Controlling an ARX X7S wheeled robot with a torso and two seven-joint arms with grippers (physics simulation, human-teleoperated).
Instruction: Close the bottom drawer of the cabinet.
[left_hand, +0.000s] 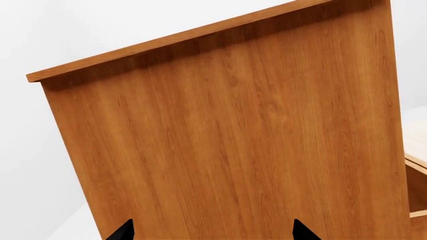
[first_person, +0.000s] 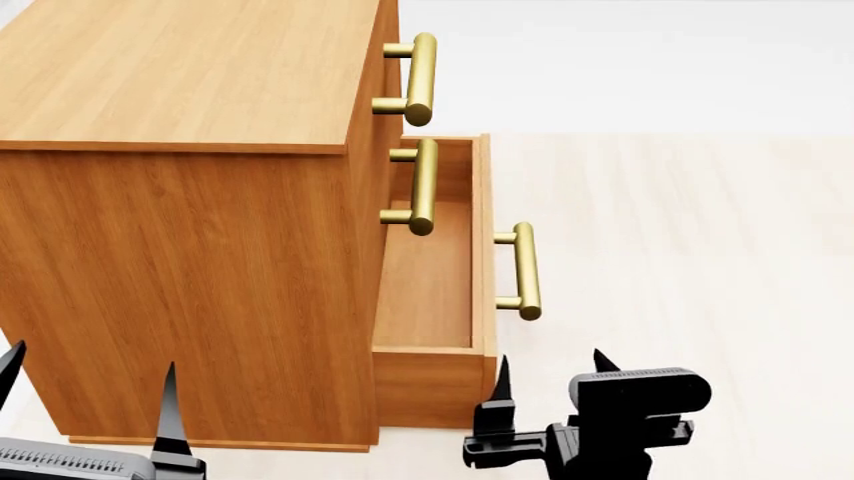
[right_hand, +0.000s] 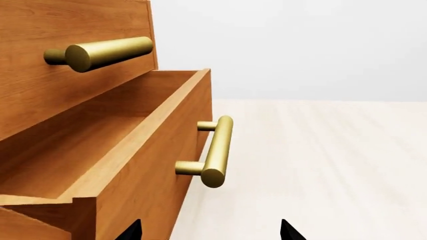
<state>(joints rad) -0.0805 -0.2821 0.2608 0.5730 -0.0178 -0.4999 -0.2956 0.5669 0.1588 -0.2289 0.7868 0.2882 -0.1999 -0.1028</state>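
Note:
The cabinet (first_person: 187, 290) stands at the left of the head view, its side panel towards me. The bottom drawer (first_person: 430, 300) is pulled out to the right, with its brass handle (first_person: 525, 270) on its front. My right gripper (first_person: 553, 372) is open and empty, low and just in front of the drawer's near corner. In the right wrist view the right gripper (right_hand: 210, 231) points along the drawer (right_hand: 140, 165) front towards its handle (right_hand: 217, 150). My left gripper (first_person: 90, 385) is open and empty, facing the cabinet's side panel (left_hand: 227, 135), as the left wrist view (left_hand: 213, 231) shows.
The two upper drawers sit flush, their brass handles (first_person: 422, 78) (first_person: 424, 185) sticking out above the open drawer. A pale wood floor (first_person: 694, 250) stretches to the right of the cabinet, with a plain white wall behind.

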